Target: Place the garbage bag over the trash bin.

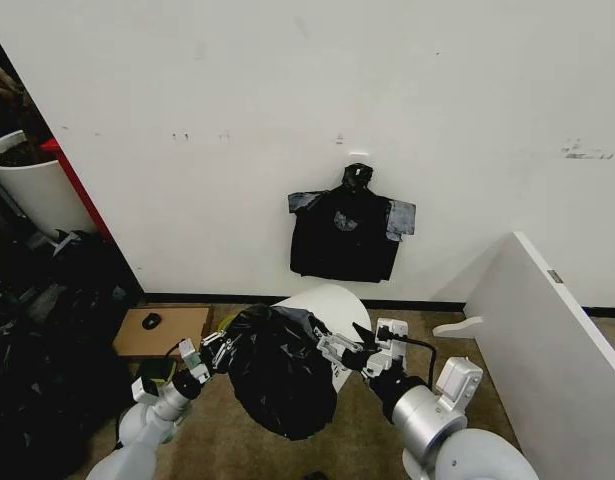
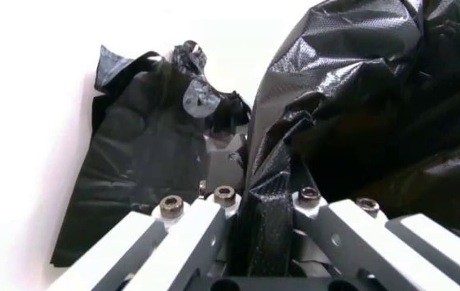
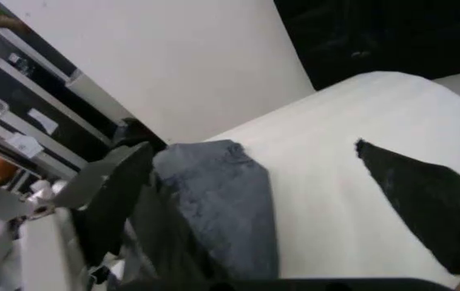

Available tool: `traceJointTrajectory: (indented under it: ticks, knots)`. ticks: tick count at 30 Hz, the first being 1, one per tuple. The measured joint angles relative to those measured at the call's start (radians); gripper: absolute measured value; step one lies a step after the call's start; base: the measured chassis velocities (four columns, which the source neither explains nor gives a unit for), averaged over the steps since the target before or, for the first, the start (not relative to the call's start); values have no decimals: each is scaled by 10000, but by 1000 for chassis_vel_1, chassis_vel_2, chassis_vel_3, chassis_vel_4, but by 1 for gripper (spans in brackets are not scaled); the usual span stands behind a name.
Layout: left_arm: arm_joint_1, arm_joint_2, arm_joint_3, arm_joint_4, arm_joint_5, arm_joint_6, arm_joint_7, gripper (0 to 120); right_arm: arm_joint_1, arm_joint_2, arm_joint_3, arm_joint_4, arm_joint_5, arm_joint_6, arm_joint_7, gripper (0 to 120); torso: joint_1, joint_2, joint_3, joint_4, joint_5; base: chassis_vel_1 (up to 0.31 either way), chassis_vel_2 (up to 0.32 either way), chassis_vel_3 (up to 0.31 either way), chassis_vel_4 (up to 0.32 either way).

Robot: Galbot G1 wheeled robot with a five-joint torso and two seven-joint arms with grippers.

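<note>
Garbage bag [image 1: 282, 385] stretched btwn both end effectors, left [image 1: 215, 352] & right [image 1: 339, 350].

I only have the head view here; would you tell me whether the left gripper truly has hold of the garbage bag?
Observer: Yes. In the left wrist view a fold of the garbage bag runs down between the fingers of the left gripper, pinched there.
Operator: Thank you. And what lies next to the right gripper?
Observer: The right gripper is at the bag's other edge, and its wrist view shows the trash bin close alongside, with that stretch of white wall bare of plastic.
</note>
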Motion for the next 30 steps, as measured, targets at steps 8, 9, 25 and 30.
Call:
traceJointTrajectory:
  ticks: [8, 9, 25, 30]
  knots:
    - [-6, -23, 61, -161, -109, 49, -29, 3, -3, -29, -78, -12, -4, -317, 122, 63, 0, 0, 0, 0, 1, 0, 0, 0, 0]
    - [-16, -26, 79, -186, -113, 62, -34, 3, 1, -29, -105, -14, -33, -388, 99, 58, 0, 0, 0, -1, 1, 0, 0, 0, 0]
    - [-2, -53, 116, -262, -135, 123, -93, 3, -64, -89, -279, -25, -873, -548, -546, 39, 0, 0, -1, 0, 2, 0, 0, 0, 0]
    - [-20, -53, 111, -239, -150, 116, -125, 3, -84, -129, -280, -26, -700, -734, -501, 20, -1, 0, 0, 0, 2, 0, 0, 0, 0]
